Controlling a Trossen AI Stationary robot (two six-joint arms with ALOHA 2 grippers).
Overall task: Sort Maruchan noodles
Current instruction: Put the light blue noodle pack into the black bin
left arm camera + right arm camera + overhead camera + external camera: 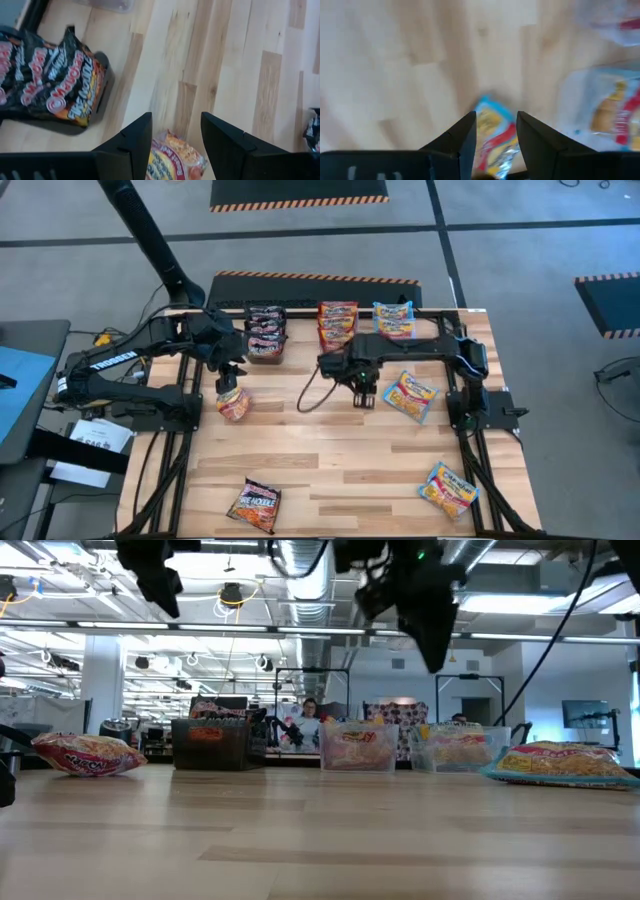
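A red-orange noodle packet (233,405) lies flat on the table at its left. My left gripper (230,383) hangs open well above it. In the left wrist view the packet (176,161) shows between and below the fingers of my left gripper (175,122). In the low view this packet (90,754) rests on the wood, with my left gripper (165,595) well above it. My right gripper (366,394) is open over the table's middle, left of a light blue packet (411,396) that lies flat. That packet (492,132) shows between its fingers in the right wrist view.
Along the far edge stand a black bin (266,352) of dark packets, a clear bin (337,323) of red-orange ones and a clear bin (394,320) of light blue ones. A dark packet (254,505) and a light blue packet (450,488) lie near the near edge.
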